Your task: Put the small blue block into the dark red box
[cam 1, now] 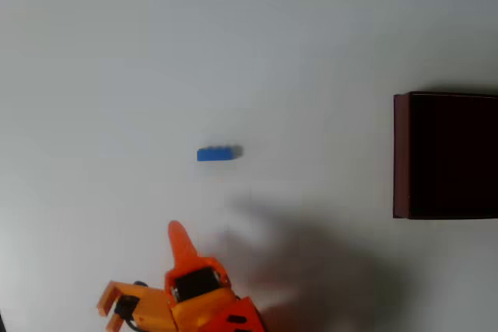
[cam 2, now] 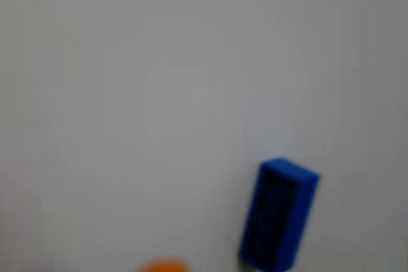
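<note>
The small blue block (cam 1: 218,153) lies flat on the white counter (cam 1: 117,60), well left of the dark red box (cam 1: 447,155) in the overhead view. To grasp it well, straddle its long sides. The orange end effector (cam 1: 180,240) sits below the block, clear of it, holding nothing; its opening I cannot tell.

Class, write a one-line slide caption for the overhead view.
Orange two-finger gripper below a tiny blue studded brick on a white table; dark maroon rectangular box at right.
</note>
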`<state>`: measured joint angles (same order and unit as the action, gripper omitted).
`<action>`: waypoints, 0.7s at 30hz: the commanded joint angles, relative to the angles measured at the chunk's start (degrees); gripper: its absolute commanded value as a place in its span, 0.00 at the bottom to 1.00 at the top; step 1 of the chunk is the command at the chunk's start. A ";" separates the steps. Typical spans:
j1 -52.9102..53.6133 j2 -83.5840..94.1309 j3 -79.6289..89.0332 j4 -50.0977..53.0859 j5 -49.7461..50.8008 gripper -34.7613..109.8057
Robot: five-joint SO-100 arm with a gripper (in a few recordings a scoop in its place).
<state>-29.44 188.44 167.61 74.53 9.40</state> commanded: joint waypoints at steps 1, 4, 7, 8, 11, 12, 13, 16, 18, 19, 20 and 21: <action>0.97 -10.20 -6.59 -4.13 -1.41 0.38; 1.93 -25.05 -13.36 -7.73 -3.34 0.38; 3.60 -34.01 -18.54 -8.88 -5.10 0.38; 4.04 -35.42 -19.60 -9.49 -5.89 0.38; 6.24 -41.31 -23.73 -9.76 -8.00 0.39; 7.03 -43.77 -25.40 -9.58 -8.79 0.39; 7.73 -46.23 -27.16 -9.49 -9.49 0.39; 9.05 -52.65 -31.82 -9.76 -10.99 0.39; 9.76 -55.55 -33.93 -10.55 -11.25 0.39; 10.02 -56.51 -34.63 -11.25 -11.34 0.39; 10.20 -57.66 -35.42 -11.78 -11.51 0.39; 10.46 -59.15 -36.39 -12.13 -11.60 0.39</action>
<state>-19.07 131.04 135.35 63.11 -0.79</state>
